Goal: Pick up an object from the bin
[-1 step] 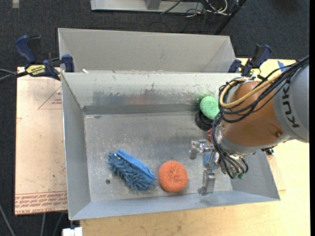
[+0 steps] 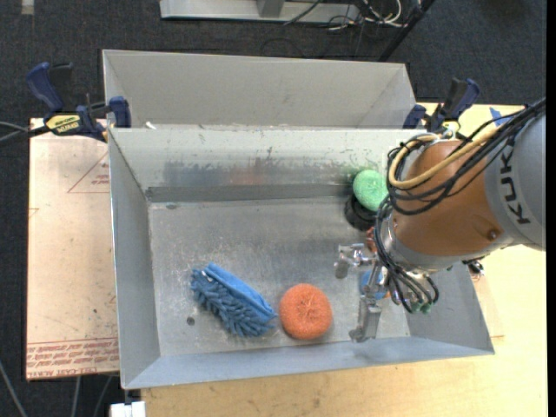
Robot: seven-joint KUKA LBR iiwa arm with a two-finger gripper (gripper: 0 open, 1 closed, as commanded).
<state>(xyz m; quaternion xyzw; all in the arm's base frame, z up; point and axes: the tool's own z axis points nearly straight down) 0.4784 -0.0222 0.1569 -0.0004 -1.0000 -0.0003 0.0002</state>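
My gripper point(image 2: 358, 292) hangs low over the right part of the bin floor, its two metal fingers spread apart with nothing between them. Just left of the lower fingertip point(image 2: 366, 324) lies an orange round scrub ball point(image 2: 305, 311), a small gap away from it. Further left rests a blue bristly brush point(image 2: 231, 300), lying at a slant. Behind the gripper, near the back right wall, sits a green rounded thing point(image 2: 368, 188) on a black piece point(image 2: 357, 214), partly hidden by the arm.
The arm with its orange cover and cables fills the bin's right side. Bare grey floor stretches across the middle and left of the bin. The front wall stands close below the lower fingertip.
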